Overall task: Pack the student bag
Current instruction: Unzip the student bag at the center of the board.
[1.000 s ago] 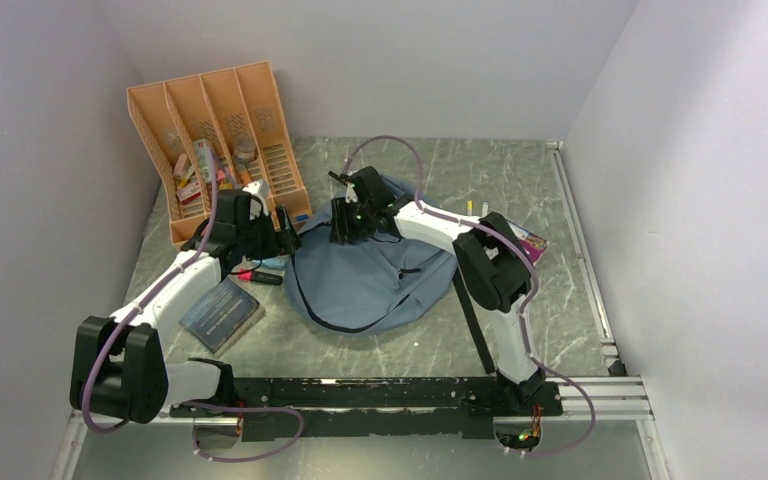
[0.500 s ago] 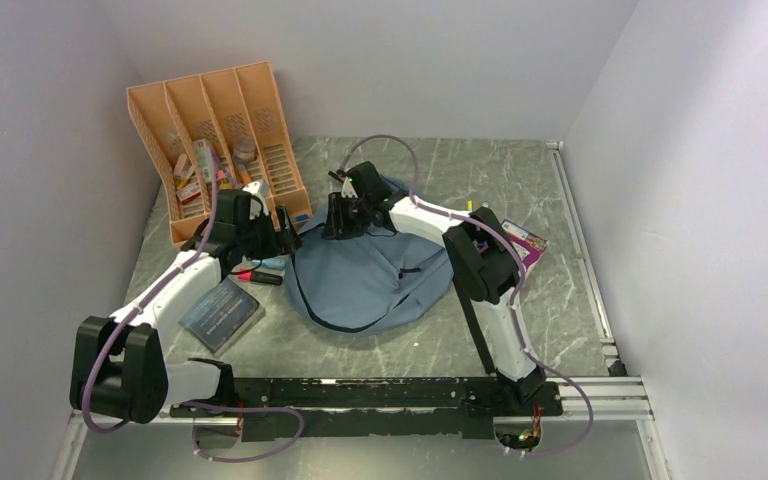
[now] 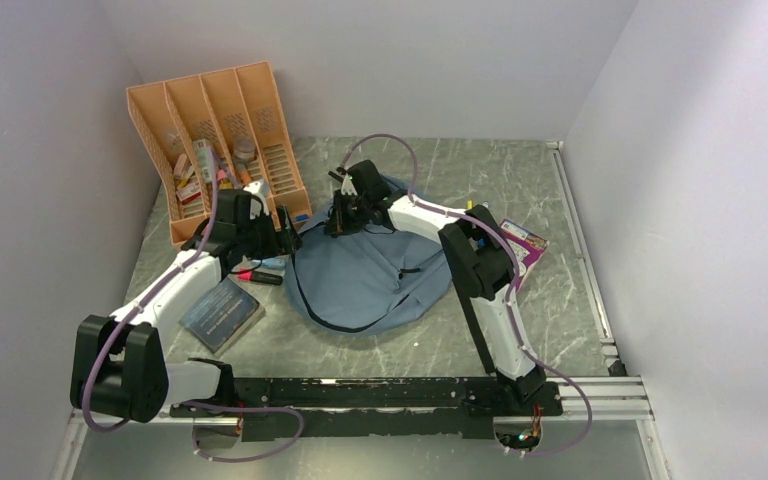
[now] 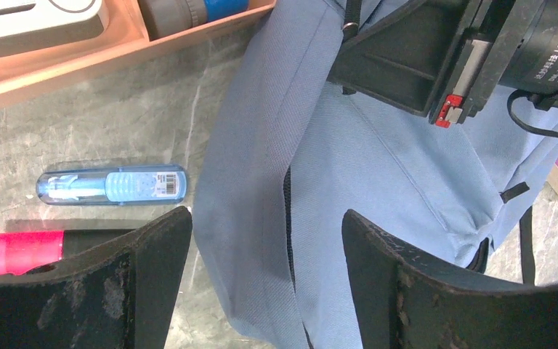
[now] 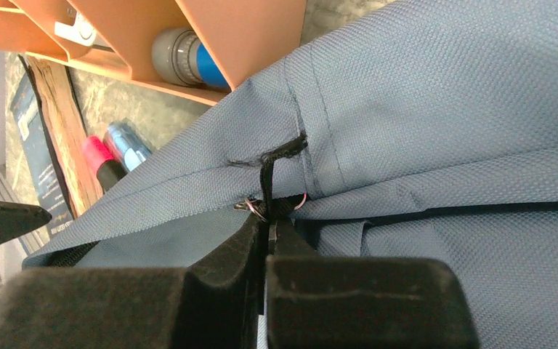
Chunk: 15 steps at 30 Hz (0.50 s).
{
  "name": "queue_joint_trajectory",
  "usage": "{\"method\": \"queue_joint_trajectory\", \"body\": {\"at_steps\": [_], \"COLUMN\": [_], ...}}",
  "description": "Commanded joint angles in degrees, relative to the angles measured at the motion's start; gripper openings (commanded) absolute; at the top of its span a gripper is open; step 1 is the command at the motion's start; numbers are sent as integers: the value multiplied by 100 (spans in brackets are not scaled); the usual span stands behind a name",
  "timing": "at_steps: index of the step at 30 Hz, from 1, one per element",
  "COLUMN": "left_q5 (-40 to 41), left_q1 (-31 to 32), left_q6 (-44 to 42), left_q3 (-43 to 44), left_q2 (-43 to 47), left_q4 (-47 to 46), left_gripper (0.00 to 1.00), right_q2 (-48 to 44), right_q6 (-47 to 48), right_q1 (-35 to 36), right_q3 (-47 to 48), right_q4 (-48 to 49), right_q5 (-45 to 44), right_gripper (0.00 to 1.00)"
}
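Observation:
The student bag [image 3: 370,275] lies flat mid-table, grey-blue with dark zippers. My right gripper [image 3: 343,215] is at the bag's far-left top edge. In the right wrist view its jaws [image 5: 267,225] are shut on the black zipper pull cord [image 5: 267,171], with a small metal ring showing at the tips. The bag's fabric [image 5: 443,109] takes up much of that view. My left gripper [image 3: 285,235] stands open at the bag's left edge. In the left wrist view its fingers [image 4: 265,233] straddle a fold of bag fabric [image 4: 378,182] with a zipper line, without touching it.
An orange file organizer [image 3: 215,140] with small items stands at the back left. A dark book [image 3: 222,312], a pink marker [image 4: 25,249] and a clear blue case [image 4: 111,185] lie left of the bag. A colourful box [image 3: 522,245] lies at its right.
My right gripper has closed onto the zipper pull cord and shifted slightly left along the bag's top edge. The left arm has stayed still.

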State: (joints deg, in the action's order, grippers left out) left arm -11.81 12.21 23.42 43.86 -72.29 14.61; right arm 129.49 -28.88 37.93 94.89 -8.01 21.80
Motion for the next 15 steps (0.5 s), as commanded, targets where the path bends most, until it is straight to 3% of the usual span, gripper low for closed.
{"method": "queue_joint_trajectory", "body": {"at_steps": [1, 8, 15], "left_q5": [123, 386, 715], "left_q1": [30, 28, -15], "left_q6": [-158, -5, 214], "left_q3": [336, 1042, 1220], "left_q2": [-87, -246, -417], "left_q4": [29, 304, 327], "left_gripper": [80, 82, 83], "right_q2": [-247, -615, -1099], "right_q6": [378, 972, 1685], "right_q1": [-49, 135, 632], "right_q3": [-121, -276, -478], "right_q4": [302, 369, 435], "right_q5": [78, 262, 254], "right_gripper": [0, 0, 0]}}
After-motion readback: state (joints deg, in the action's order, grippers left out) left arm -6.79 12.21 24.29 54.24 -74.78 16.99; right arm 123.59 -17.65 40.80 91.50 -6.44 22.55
